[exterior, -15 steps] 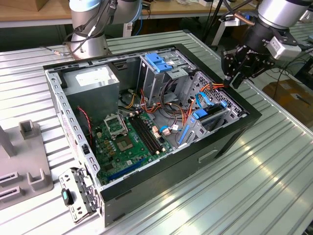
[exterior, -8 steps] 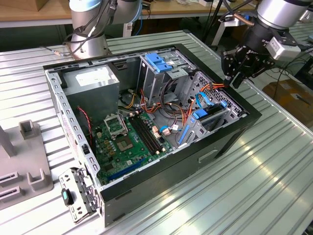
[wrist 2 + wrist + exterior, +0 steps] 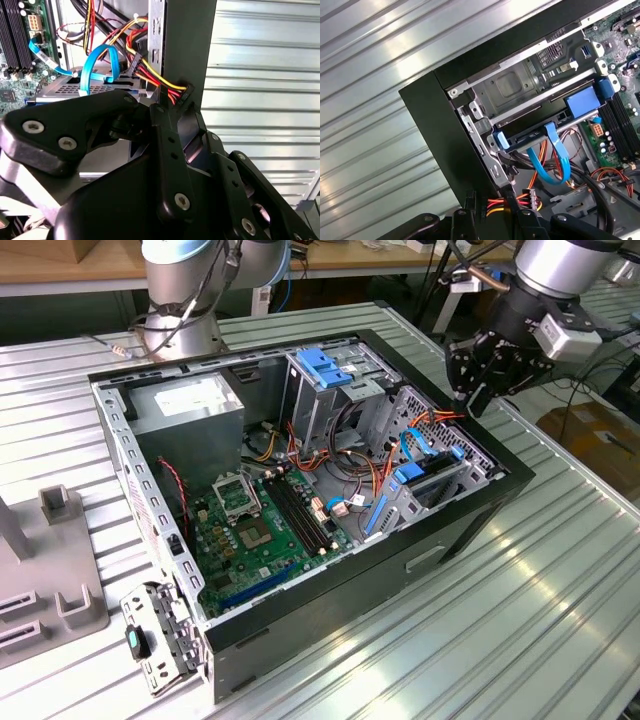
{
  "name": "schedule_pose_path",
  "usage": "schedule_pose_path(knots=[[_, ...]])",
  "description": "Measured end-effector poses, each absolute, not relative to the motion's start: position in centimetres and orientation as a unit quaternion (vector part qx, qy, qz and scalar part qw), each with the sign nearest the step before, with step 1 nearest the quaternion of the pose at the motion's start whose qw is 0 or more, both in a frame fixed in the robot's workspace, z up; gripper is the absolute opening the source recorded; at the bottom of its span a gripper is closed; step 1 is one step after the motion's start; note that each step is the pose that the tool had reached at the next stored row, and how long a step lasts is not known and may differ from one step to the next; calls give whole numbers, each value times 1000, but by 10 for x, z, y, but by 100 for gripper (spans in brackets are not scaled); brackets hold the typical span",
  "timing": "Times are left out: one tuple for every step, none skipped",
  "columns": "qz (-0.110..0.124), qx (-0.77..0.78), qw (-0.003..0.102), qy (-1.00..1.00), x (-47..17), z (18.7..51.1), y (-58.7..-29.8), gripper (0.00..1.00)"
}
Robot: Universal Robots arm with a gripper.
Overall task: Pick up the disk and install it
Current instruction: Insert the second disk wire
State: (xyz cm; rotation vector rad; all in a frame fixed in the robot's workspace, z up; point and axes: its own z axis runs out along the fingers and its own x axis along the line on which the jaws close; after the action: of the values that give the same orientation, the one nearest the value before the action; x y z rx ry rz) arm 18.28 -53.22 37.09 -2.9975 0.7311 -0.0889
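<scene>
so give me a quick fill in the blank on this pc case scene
1. The open computer case lies on a ribbed ____ table.
2. In the exterior view the pincer hangs above the case's ____ edge.
3. The looped flat cable by the drive bay is coloured ____.
4. The grey power supply carries a ____ label.

Missing words: metal; right; blue; white

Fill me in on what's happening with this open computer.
A robot arm's gripper hovers over the far corner of the open computer case, on the exterior view's right. The disk, with its blue rails, sits in the drive cage inside the case, blue cable looping beside it. The gripper is near the red-and-yellow power wires.
</scene>
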Motion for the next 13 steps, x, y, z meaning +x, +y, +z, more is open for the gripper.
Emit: schedule_pose_path(knots=[[-29, -971, 28, 237, 183, 370, -532, 36], [-29, -971, 28, 237, 183, 370, -531, 36], [-29, -971, 28, 237, 183, 370, -531, 36], [-29, -971, 28, 237, 184, 369, -531, 36], [-29, -971, 27, 237, 185, 368, -530, 36], [-29, -971, 27, 237, 186, 368, -530, 36], [-29, -971, 27, 237, 188, 368, -530, 36], [-29, -971, 27, 237, 188, 368, -530, 36], [-29, -971, 27, 237, 189, 368, -530, 36], [-29, -971, 27, 237, 189, 368, -530, 36], [-29, -971, 27, 237, 189, 368, -530, 36], [-29, -971, 27, 237, 189, 368, -530, 36], [-29, -971, 27, 237, 189, 368, -530, 36]])
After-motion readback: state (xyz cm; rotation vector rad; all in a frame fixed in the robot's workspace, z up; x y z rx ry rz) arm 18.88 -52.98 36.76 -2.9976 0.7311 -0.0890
